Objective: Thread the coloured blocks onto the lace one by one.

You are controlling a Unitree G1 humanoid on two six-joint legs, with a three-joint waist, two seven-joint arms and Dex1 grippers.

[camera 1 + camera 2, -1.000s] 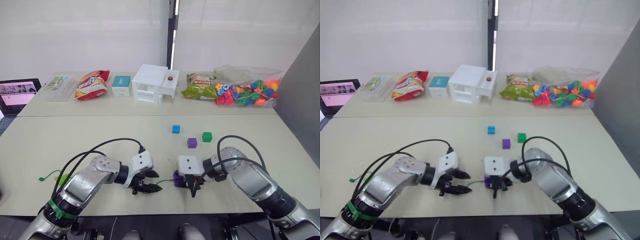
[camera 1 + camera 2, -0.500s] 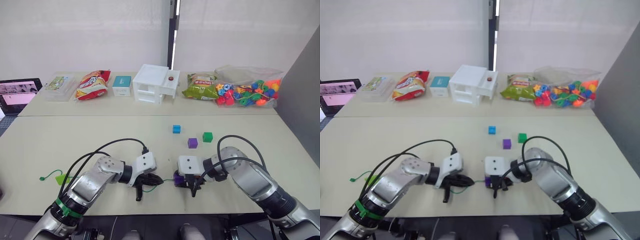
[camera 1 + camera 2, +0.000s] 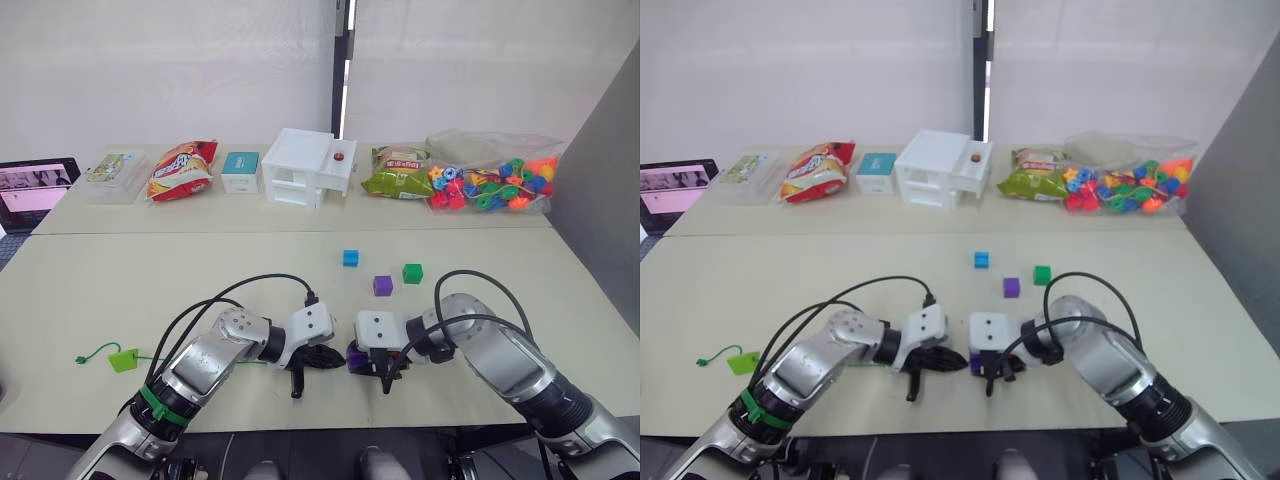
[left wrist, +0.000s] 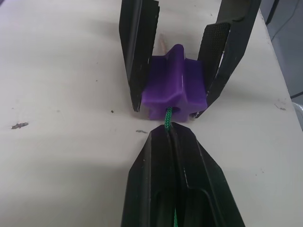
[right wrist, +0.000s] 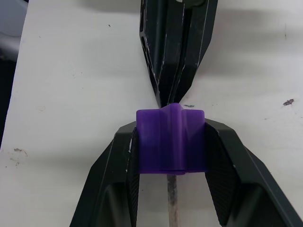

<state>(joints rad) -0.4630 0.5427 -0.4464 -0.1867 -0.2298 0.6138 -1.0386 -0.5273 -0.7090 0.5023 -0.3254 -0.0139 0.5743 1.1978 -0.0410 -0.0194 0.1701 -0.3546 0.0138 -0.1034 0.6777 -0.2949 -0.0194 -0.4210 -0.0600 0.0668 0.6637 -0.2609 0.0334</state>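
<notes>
Right claw [image 5: 170, 156] clamped on a purple block [image 5: 171, 140], one finger flat against each side, low over the surface [image 3: 150, 290] near its front edge. Left claw [image 4: 169, 135] pinched shut on the green lace [image 4: 167, 117], tips almost touching the block's face, where the cord enters a hole. Silvery tip [image 5: 172, 198] poking out the block's far side between the right claw's fingers, plain in the right wrist view, barely a sliver in the left wrist view. From the head camera: lace trailing toward 9 o'clock to a light green block [image 3: 124, 359], probably already strung on it, though too small to confirm. At 12 o'clock from the claws, loose blue block [image 3: 351, 258], second purple block [image 3: 383, 285] and dark green block [image 3: 413, 273].
</notes>
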